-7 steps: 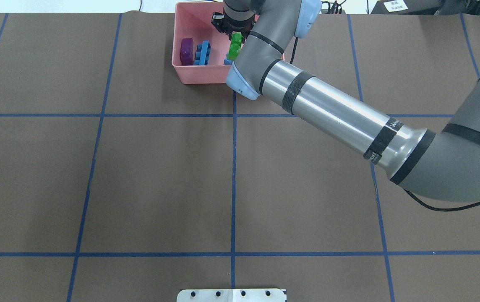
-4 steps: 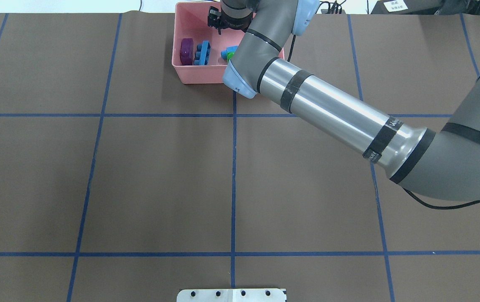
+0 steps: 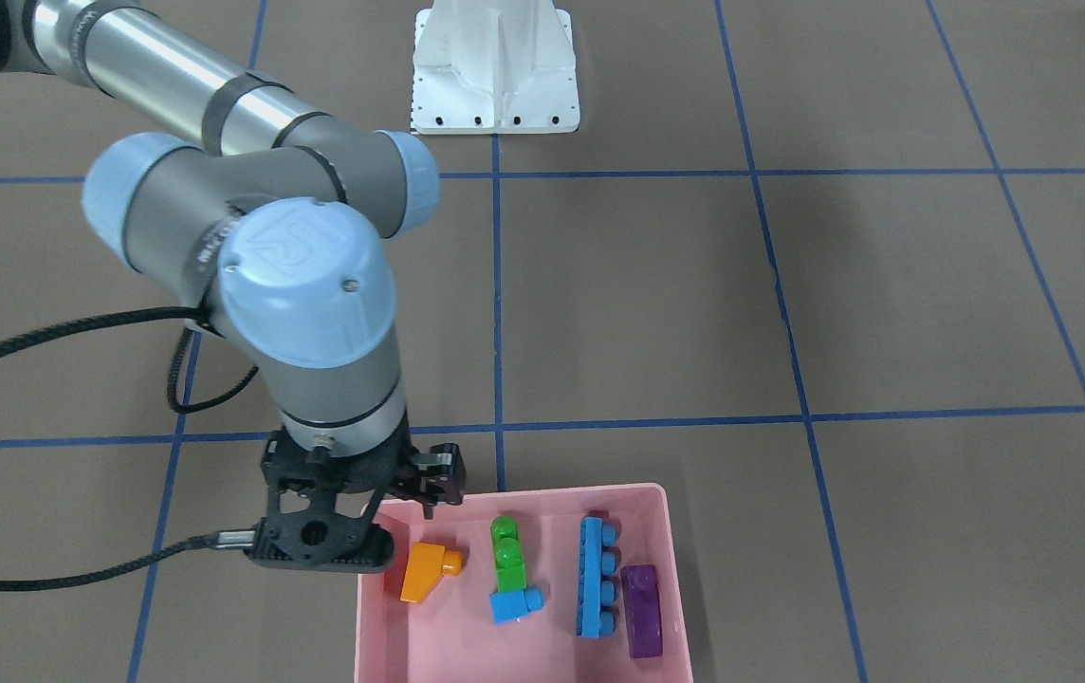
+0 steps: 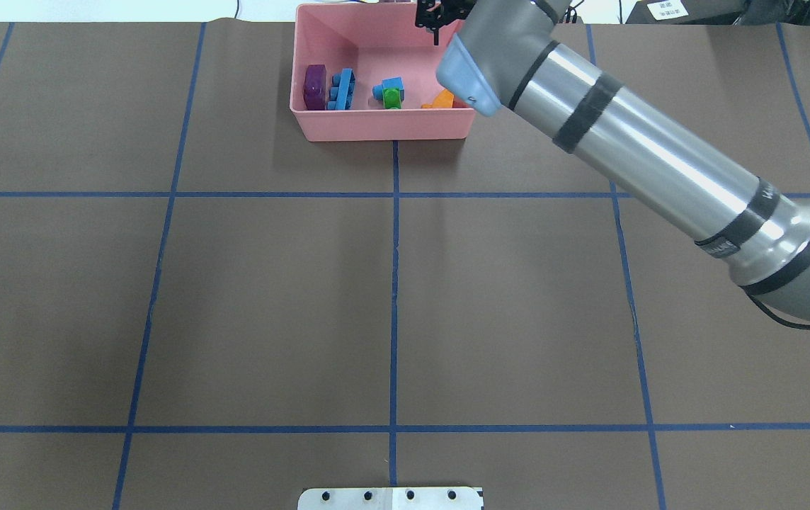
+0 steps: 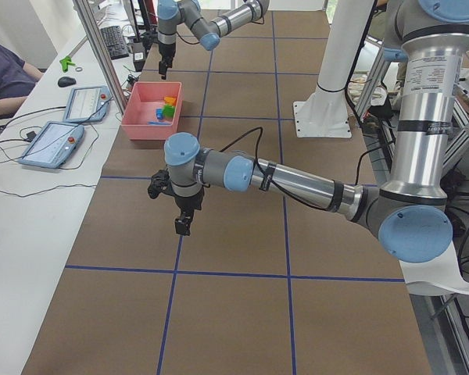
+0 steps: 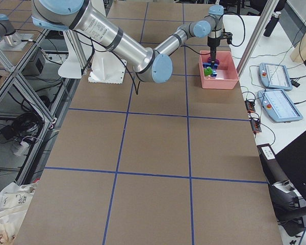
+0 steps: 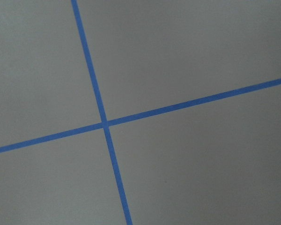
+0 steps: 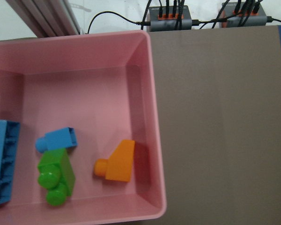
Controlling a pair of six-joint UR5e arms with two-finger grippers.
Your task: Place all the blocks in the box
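Right pincer [image 3: 367,503] empty, jaws spread, pulled back over right rim of shallow pink plastic tray [image 3: 580,491]. A second ago it held green two-stud brick [image 3: 508,555] above tray. Green now lies inside, touching small blue brick [image 3: 515,604]; orange sloped brick [image 3: 426,572], long blue bar [image 3: 592,590], purple oblong [image 3: 642,597] there too. All five in: task looks done. Left pincer [image 5: 184,225] over brown tabletop [image 5: 234,312], open or closed: cannot tell.

The right gripper [image 4: 435,18] has released the green block [image 4: 391,98] and swung aside; the block now lies below it.

Bright even light; soft shadow beside box [image 4: 384,127]; sharp.
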